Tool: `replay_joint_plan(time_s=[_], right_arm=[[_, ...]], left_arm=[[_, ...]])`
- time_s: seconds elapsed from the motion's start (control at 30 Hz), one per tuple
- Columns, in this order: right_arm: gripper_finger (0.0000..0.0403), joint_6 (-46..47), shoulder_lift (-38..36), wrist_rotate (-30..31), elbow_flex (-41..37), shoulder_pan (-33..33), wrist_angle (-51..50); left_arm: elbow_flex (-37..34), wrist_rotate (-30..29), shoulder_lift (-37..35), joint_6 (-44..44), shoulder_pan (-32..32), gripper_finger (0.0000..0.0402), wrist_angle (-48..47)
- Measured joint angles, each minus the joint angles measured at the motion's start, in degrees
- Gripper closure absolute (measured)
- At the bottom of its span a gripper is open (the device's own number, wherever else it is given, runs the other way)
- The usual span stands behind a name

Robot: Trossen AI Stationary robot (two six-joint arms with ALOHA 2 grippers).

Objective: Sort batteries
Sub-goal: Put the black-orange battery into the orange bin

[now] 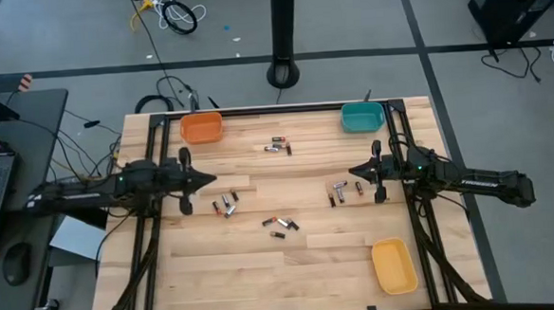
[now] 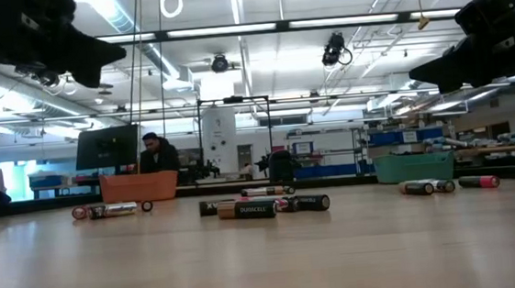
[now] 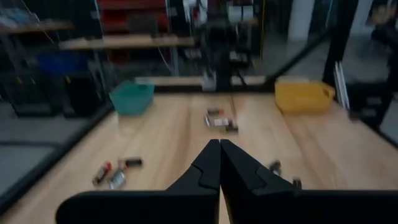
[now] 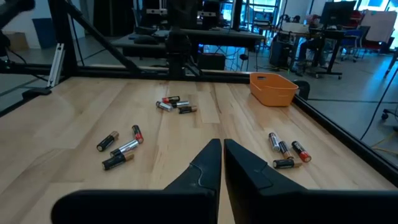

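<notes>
Wooden surface (image 1: 264, 270) seen from above, framed by black rails. Both arms are stretched level over it from the outer edges, wrists pointed inward toward each other, held above the wood and clear of everything on it.

Left end effector (image 1: 212, 180) is placed over the left half, near a small group of batteries (image 1: 227, 204). In the left wrist view its fingers (image 3: 208, 163) are pressed together tip to tip; nothing is gripped.

Right end effector (image 1: 352, 172) is placed over the right half, just beside another battery group (image 1: 341, 191). In the right wrist view its fingers (image 4: 210, 159) are closed with only a hairline slit between them; nothing is gripped.

Bins: orange bin (image 1: 202, 129) at the far left corner, teal bin (image 1: 362, 117) at the far right corner, yellow bin (image 1: 394, 266) toward the near right. No cells can be made out in any of them.

Batteries are left loose on the surface in four clusters: one at far centre (image 1: 277, 147), one at near centre (image 1: 281, 225), plus the two beside the end effectors. Black cells and silvery cells are mixed.

Seen only in the low view: cells lying on their sides, a label legible on one black battery (image 2: 247, 209), both arms hung well above the wood, and a person (image 2: 157, 155) seated behind the orange bin in the room beyond.
</notes>
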Motion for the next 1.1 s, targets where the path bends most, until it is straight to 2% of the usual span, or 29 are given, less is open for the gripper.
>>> replay_joint_plan(time_s=[0.17,0.43,0.7,0.83,1.1], right_arm=[[0.0373,0.0,0.0,0.0,0.0,0.0,0.0],[0.0373,0.0,0.0,0.0,0.0,0.0,0.0],[0.0373,0.0,0.0,0.0,0.0,0.0,0.0],[0.0373,0.0,0.0,0.0,0.0,0.0,0.0],[0.0373,0.0,0.0,0.0,0.0,0.0,0.0]], left_arm=[[5.0,3.4,12.7,-0.3,-0.2,0.0389,-3.0],[13.4,3.6,33.7,-7.0,-3.6,0.0389,-4.6],[22.0,-2.6,49.9,-10.3,-9.5,0.0389,-4.1],[27.2,-3.2,56.2,-9.9,-11.9,0.0389,-2.9],[39.8,6.0,68.6,-8.5,-12.4,0.0389,-5.9]])
